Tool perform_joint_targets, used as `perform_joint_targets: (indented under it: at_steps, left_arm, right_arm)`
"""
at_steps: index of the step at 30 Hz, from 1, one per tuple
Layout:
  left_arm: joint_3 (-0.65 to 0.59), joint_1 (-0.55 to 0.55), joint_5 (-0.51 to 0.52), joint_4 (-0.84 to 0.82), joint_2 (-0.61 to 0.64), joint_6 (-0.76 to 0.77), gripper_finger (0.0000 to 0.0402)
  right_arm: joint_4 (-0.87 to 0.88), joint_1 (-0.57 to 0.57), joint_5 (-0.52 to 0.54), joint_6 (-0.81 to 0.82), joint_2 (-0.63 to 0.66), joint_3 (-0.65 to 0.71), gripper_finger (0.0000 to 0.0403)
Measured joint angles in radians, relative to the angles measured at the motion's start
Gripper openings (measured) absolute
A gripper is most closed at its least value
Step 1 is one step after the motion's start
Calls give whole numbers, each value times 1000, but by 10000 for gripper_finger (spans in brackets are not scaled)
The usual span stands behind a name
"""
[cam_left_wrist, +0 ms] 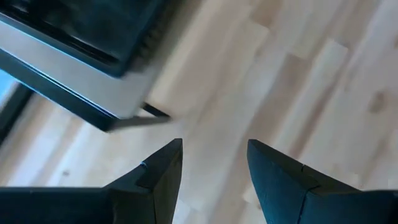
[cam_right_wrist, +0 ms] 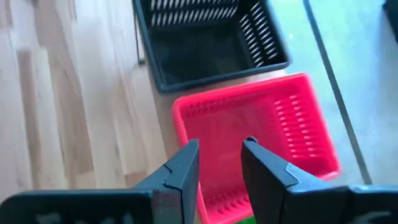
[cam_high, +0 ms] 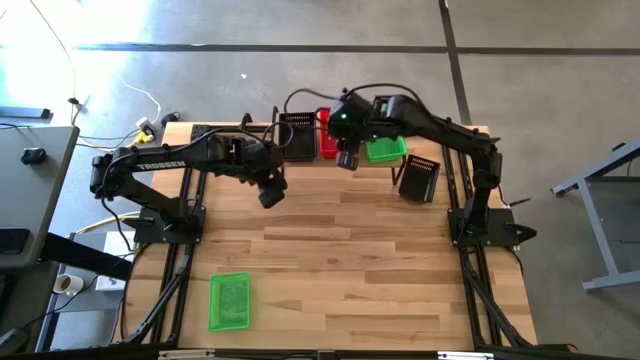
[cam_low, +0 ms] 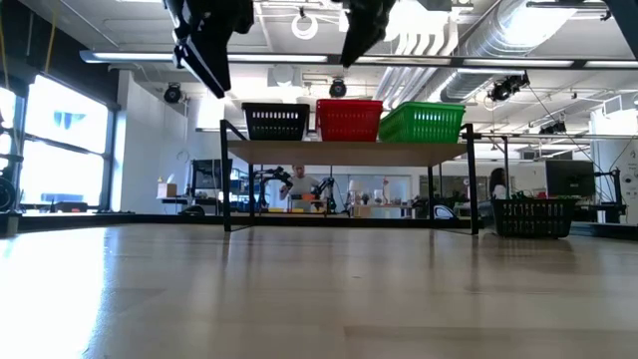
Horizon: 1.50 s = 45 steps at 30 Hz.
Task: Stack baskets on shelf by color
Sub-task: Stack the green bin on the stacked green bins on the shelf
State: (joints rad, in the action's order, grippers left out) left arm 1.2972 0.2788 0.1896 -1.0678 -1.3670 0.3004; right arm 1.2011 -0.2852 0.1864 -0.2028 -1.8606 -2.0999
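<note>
- Nearest to me, lower left of the high view: one green basket (cam_high: pixel 230 302) lies alone on the table (cam_high: pixel 380 270), well apart from everything. Not yet shelved, I judge.
- Mid-frame in the high view, my left gripper (cam_high: pixel 271 191) hangs over bare planks just in front of the shelf (cam_low: pixel 349 153), fingers spread and holding nothing.
- Right of centre in the high view, a black basket (cam_high: pixel 419 178) sits on the table beside my right arm, also not yet put up.
- My right gripper (cam_high: pixel 347 159) hovers above the shelf, over the red basket (cam_right_wrist: pixel 261 137), fingers parted with nothing between them.
- Farthest, upper centre of the low view: the shelf carries a black basket (cam_low: pixel 275 121), the red one and a green basket (cam_low: pixel 423 122) side by side, one spot per colour.
- So the colour row is started; at least two loose baskets remain, as far as I can tell.
</note>
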Motion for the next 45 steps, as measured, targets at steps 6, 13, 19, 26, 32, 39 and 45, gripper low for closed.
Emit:
perform_joint_targets:
  at_steps: [6, 13, 19, 26, 32, 39, 45]
  left_arm:
    - [0, -80, -37, -78, 0, 14, 170]
    - [0, -242, -49, -180, 0, 11, 170]
    - [0, -358, -154, -212, 0, 4, 170]
    - [-47, -479, -216, -214, 0, 48, 170]
    - [-133, -593, -217, -199, 0, 147, 170]
    - [-220, -714, -276, -107, 0, 264, 170]
    - [-306, -781, -276, -31, 0, 367, 170]
  right_arm:
    - [69, 0, -41, 97, 2, -125, 103]
    - [129, 33, -115, 189, 2, -147, 103]
    - [170, 105, -116, 273, 1, -136, 103]
    - [172, 207, -116, 344, 2, -136, 103]
    - [172, 281, -116, 380, 2, -136, 103]
    - [172, 357, -115, 387, 2, -136, 103]
    - [172, 414, -116, 386, 2, -136, 103]
